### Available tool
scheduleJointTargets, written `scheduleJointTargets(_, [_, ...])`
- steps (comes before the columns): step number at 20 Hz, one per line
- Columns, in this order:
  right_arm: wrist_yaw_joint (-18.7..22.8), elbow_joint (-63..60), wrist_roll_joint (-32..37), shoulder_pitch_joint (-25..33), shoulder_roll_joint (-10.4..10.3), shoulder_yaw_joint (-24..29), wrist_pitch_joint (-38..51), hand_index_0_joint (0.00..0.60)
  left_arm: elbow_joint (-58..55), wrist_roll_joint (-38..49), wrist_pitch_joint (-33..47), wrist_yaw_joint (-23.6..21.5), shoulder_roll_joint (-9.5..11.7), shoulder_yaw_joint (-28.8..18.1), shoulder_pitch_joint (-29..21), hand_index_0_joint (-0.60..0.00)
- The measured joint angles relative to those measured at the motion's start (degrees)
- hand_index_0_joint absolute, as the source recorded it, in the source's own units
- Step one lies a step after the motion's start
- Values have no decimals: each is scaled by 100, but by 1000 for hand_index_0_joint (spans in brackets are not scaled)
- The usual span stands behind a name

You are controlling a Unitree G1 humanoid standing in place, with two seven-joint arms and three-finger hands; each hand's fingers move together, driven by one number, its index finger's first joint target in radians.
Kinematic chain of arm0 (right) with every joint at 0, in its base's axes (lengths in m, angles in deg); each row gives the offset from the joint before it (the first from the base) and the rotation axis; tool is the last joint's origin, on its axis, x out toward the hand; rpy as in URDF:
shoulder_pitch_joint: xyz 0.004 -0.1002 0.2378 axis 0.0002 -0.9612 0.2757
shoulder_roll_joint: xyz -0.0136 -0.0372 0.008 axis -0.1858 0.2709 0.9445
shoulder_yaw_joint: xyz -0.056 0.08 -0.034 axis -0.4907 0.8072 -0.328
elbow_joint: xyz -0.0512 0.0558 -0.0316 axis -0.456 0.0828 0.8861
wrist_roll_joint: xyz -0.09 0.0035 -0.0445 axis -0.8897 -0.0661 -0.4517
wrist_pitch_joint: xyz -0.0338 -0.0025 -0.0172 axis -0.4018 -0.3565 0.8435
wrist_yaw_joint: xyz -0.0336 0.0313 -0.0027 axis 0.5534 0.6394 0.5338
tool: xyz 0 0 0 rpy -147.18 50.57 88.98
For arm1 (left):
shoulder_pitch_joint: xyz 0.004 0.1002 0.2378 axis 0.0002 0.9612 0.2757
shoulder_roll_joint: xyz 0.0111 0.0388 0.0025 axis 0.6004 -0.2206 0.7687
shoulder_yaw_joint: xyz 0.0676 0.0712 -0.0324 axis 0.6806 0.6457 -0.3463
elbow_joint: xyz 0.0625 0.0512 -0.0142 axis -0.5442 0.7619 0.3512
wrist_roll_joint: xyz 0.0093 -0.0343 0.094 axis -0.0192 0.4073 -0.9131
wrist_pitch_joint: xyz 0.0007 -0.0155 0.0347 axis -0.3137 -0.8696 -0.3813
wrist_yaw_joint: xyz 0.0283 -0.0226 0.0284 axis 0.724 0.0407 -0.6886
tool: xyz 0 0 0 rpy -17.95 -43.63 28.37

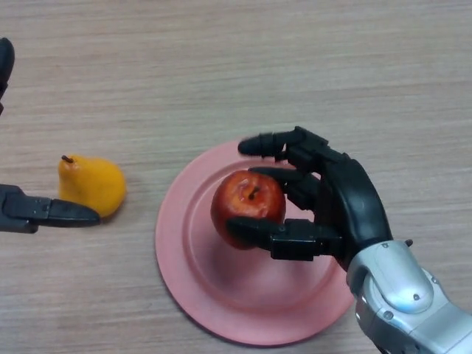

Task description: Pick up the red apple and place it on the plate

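Observation:
The red apple (pixel 247 206) is upright, stem up, over the middle of the pink plate (pixel 199 273). My right hand (pixel 354 206) comes in from the lower right and is curled round the apple: the thumb lies against its near side, one finger against its far right side, and another finger reaches past it over the plate's far rim. I cannot tell whether the apple rests on the plate or is held just above it. My left hand (pixel 44 212) shows at the left edge, fingers straight, holding nothing, one fingertip well above the pear.
A yellow pear (pixel 92 184) lies on the wooden table (pixel 236 66) left of the plate, well below my left hand's finger.

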Motion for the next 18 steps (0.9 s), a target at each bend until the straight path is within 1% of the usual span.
scheduleJointTargets(2, [-78,19,-8,206,-7,177,0,0,-14,4,-48,0,1,0,-9,0])
scheduleJointTargets(6, [-184,-53,-33,216,-7,451,-5,0,-14,0,-48,0,13,0,-34,0])
scheduleJointTargets(8, [-493,89,-35,237,-7,715,-285,0,-14,-15,-48,0,13,4,-43,0])
scheduleJointTargets(10, [-843,268,-164,236,-9,1147,-496,0,-11,-23,-48,0,13,6,-72,0])
scheduleJointTargets(12, [-1061,595,-159,248,-22,1666,-778,0,-9,-49,-48,0,13,29,-104,0])
scheduleJointTargets(13, [-1193,818,-162,268,-20,1957,-984,0,-10,-195,-47,3,12,78,-103,0])
scheduleJointTargets(14, [-1280,981,-161,267,-9,2110,-1127,0,-6,-267,-47,2,4,119,-97,0])
scheduleJointTargets(16, [-1688,1350,-154,72,169,2424,-1204,0,-2,-266,-47,6,-22,266,-98,0])
scheduleJointTargets(17, [-2009,1431,-138,-130,282,2607,-1187,0,-1,-279,-47,6,-27,284,-98,0])
scheduleJointTargets(18, [-2147,1453,-127,-267,351,2728,-1187,0,-6,-311,-47,7,-27,291,-105,0])
